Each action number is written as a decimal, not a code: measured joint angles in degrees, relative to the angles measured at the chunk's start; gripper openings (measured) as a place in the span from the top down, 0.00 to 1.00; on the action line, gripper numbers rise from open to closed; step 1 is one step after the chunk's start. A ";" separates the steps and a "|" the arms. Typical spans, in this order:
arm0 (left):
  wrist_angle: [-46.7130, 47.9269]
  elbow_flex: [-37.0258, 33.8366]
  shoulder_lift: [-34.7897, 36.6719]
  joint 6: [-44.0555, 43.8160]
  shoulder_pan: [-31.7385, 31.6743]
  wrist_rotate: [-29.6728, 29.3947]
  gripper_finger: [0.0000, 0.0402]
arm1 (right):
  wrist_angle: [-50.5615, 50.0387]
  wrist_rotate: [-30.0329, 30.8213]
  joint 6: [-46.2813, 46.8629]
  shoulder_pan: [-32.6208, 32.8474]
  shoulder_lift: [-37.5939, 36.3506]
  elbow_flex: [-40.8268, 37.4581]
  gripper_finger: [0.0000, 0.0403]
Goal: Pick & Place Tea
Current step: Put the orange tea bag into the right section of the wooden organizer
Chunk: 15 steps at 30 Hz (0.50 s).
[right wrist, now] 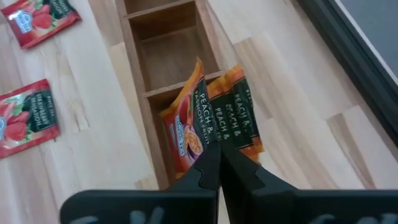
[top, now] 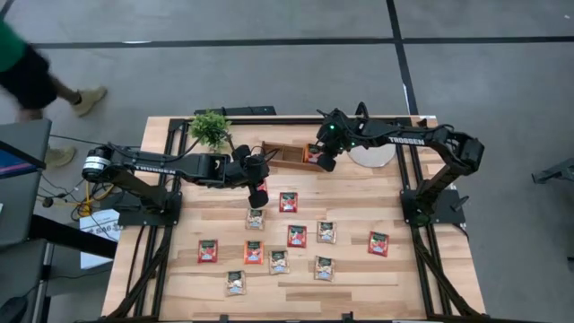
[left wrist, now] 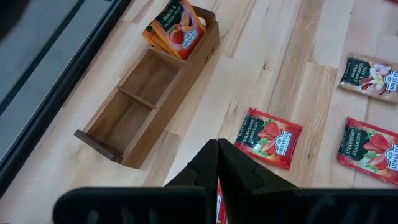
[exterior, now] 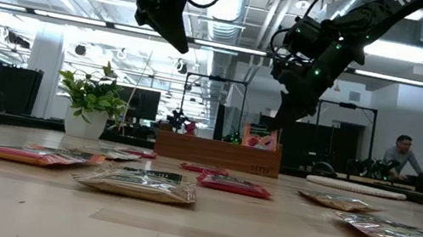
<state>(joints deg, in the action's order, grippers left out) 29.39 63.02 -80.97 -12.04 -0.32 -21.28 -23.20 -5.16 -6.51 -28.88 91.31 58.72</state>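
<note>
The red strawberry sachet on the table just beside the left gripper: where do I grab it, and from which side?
Probably straight from above. The red sachet lies flat on the table, clear of its neighbours, with no raised side to reach; set the jaws astride two opposite edges and pinch inward.

orange sachets point(right wrist: 214, 121): "PEACH & PASSION FRUIT" | red sachet point(left wrist: 267, 137): "STRAWBERRY" | arms, right arm point(top: 405, 139): "TROSSEN"
</note>
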 joint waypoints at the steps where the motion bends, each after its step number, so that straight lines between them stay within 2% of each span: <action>1: 0.00 0.00 0.00 0.02 0.00 0.00 1.00 | 0.00 -0.05 -0.02 0.00 0.00 0.00 1.00; 11: 0.00 0.00 0.00 0.25 0.00 0.00 1.00 | -0.11 -0.88 0.23 -0.02 0.00 0.00 0.99; 15: 0.00 0.00 0.00 0.25 0.00 0.00 1.00 | -0.17 -0.88 0.46 -0.02 0.00 0.00 0.91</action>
<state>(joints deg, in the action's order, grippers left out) 29.39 63.02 -80.97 -11.79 -0.32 -21.28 -23.38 -6.04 -6.04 -28.91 91.31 58.72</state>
